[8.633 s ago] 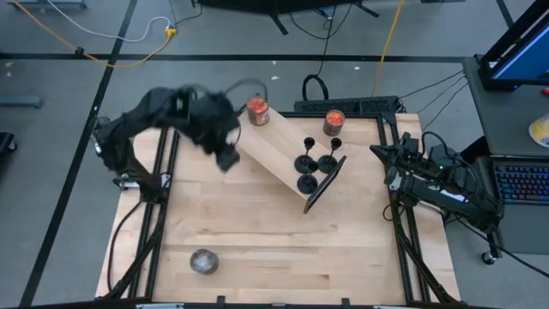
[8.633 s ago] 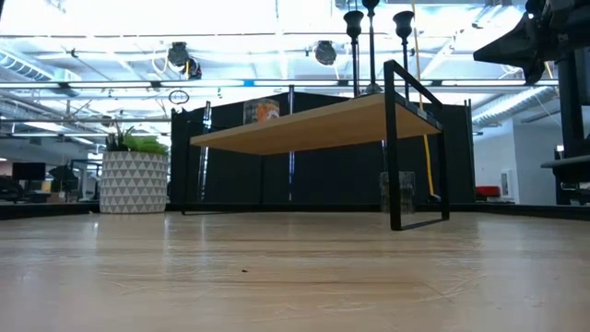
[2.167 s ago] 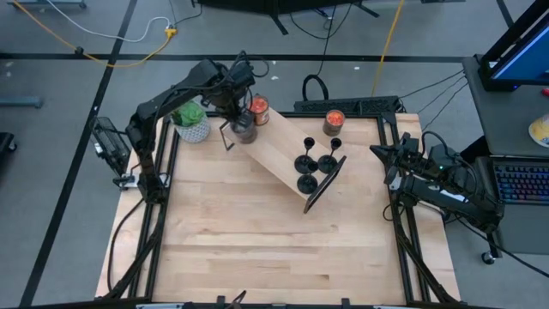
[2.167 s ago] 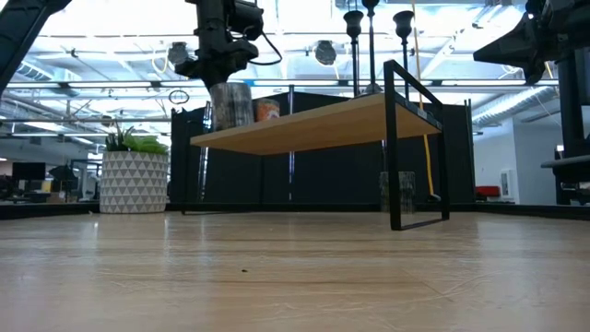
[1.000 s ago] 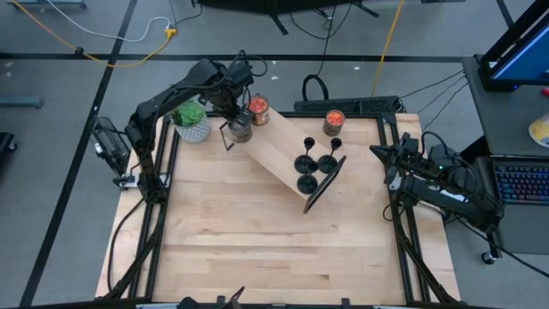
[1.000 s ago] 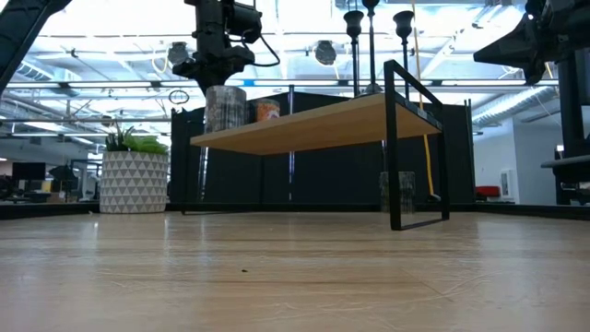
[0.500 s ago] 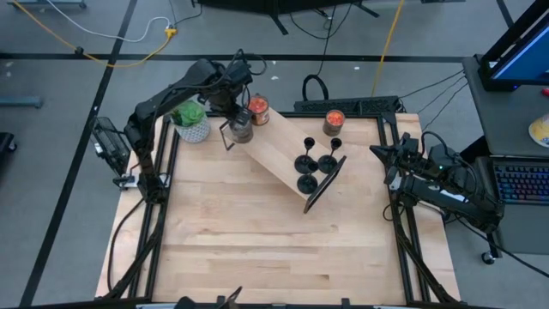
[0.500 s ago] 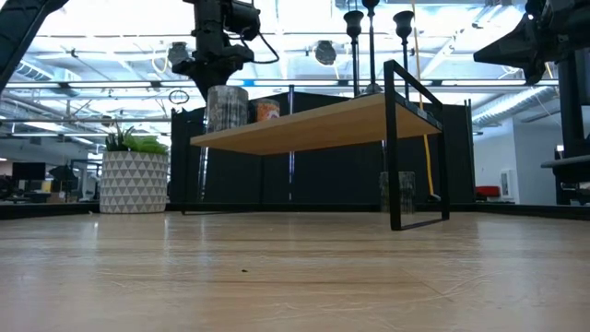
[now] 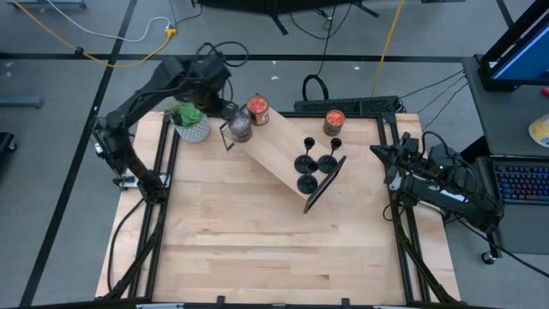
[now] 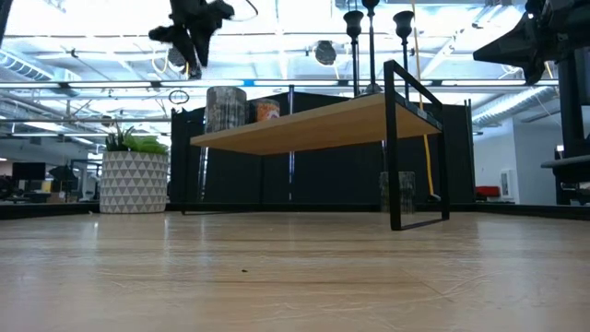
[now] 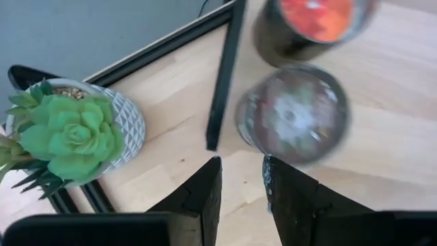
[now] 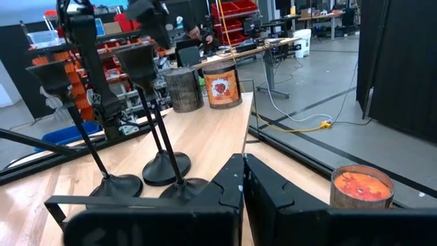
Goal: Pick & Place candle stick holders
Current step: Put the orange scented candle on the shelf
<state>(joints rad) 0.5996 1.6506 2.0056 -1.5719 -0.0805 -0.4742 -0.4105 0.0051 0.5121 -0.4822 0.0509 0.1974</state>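
Looking down from above, a wooden bench [image 9: 257,249] is being seen with a small raised shelf [image 9: 279,159] set at a slant across its far half. The three black candle stick holders [image 9: 315,163] are being kept in a tight cluster at the shelf's right end, upright, bases nearly touching. Nothing is being gripped there.

The left claw [image 9: 219,107] is being held up in the air at the far left, above the gap between a potted succulent [image 9: 190,120] and the shelf's left end. Its fingers [image 11: 198,198] are being kept slightly apart with nothing between them, as shown in the left wrist view. Right below and just beside it, a grey mottled jar [image 9: 241,129] is being left standing on the shelf's left end, with an orange-labelled jar [image 9: 258,111] just behind it on the far side.

Another candle jar with an orange top [image 9: 334,123] is being seen on the bench behind the shelf, near the far right corner.

The right claw [image 12: 242,181] is being parked at the right edge of the bench, fingers pressed fully together and empty, pointed toward the holders but well apart from them.
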